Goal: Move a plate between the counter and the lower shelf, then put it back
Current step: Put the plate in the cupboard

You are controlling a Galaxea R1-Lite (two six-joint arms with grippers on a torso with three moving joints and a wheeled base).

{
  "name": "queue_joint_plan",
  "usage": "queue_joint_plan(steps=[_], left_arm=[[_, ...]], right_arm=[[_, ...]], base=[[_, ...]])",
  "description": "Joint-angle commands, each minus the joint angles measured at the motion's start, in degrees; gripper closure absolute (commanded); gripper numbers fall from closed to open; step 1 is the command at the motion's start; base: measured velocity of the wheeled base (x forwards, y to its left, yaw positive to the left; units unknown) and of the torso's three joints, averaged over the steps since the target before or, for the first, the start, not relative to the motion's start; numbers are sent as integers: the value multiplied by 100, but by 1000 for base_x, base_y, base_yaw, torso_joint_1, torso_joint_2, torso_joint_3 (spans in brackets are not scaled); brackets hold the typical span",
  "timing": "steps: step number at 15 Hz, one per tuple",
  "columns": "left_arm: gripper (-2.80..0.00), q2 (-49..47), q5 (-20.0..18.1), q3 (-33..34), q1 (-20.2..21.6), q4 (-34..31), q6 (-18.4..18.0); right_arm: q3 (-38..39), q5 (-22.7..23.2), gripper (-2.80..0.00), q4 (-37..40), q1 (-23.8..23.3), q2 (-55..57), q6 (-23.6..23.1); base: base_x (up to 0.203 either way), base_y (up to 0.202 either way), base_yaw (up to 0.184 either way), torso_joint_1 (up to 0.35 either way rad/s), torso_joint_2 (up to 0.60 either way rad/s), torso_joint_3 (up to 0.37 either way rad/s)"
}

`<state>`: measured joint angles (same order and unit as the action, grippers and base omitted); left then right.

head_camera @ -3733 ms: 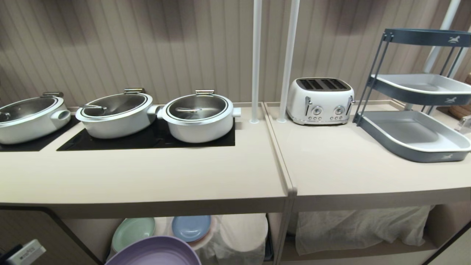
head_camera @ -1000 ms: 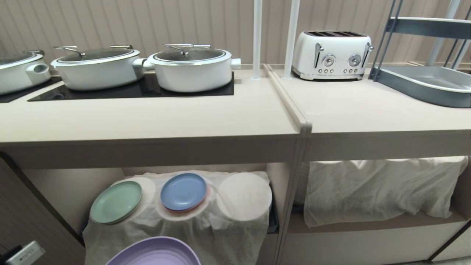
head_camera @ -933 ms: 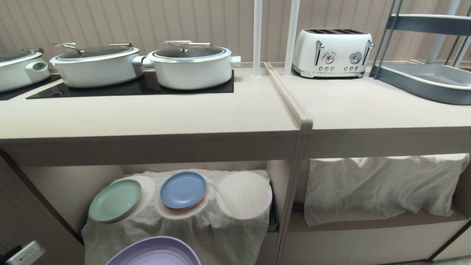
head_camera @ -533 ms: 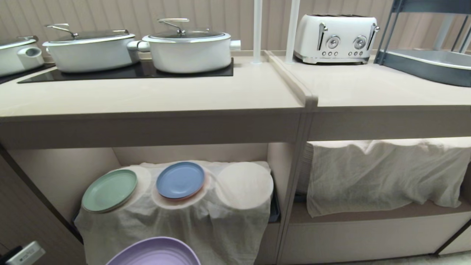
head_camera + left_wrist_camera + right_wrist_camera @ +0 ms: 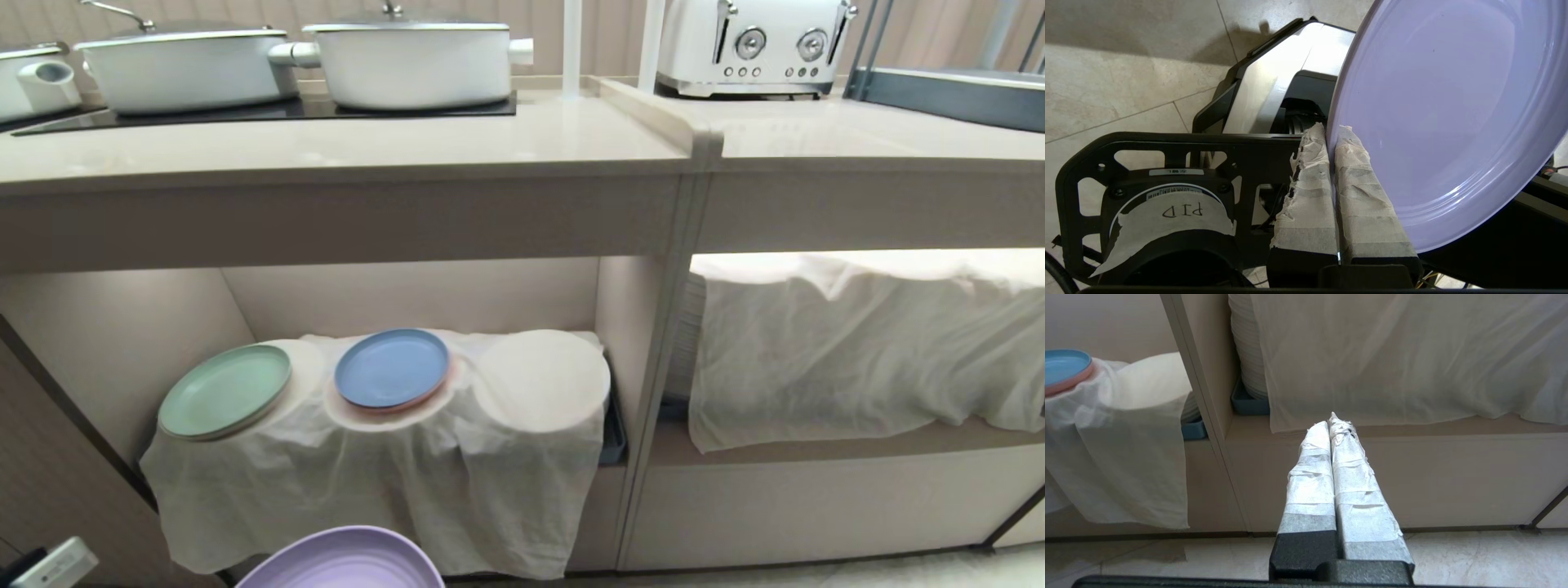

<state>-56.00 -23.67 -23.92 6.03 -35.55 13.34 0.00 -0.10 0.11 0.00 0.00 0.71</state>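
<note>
The left tool [image 5: 1331, 132] pinches the rim of the plate [image 5: 1445, 122], held low in front of the lower shelf [image 5: 122, 343], apparently well clear of the cloth [image 5: 367, 482]. The worktop [image 5: 326, 147] is above. The right tool [image 5: 1333, 424], pressed together and empty, points toward the neighbouring compartment.

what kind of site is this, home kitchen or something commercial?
Likely a buffet or catering counter rather than a home kitchen: lidded white serving pots on inset black hob panels, a four-slot toaster, and cloth-covered plate stacks on the lit lower shelf.
</note>
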Motion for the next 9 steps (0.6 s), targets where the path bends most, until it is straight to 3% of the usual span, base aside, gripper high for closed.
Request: queue_joint_plan(steps=[1,4,9], left_arm=[[0,28,-14,10,3,-14,11],[0,37,-14,10,3,-14,11],[0,37,-14,10,3,-14,11]], right_arm=[[0,1,0,-2,0,9,0],[0,1,0,-2,0,9,0],[0,1,0,-2,0,9,0]], base=[[0,0,0,-137,452,314],[0,0,0,-105,387,278],[0,0,0,-12,63,50]])
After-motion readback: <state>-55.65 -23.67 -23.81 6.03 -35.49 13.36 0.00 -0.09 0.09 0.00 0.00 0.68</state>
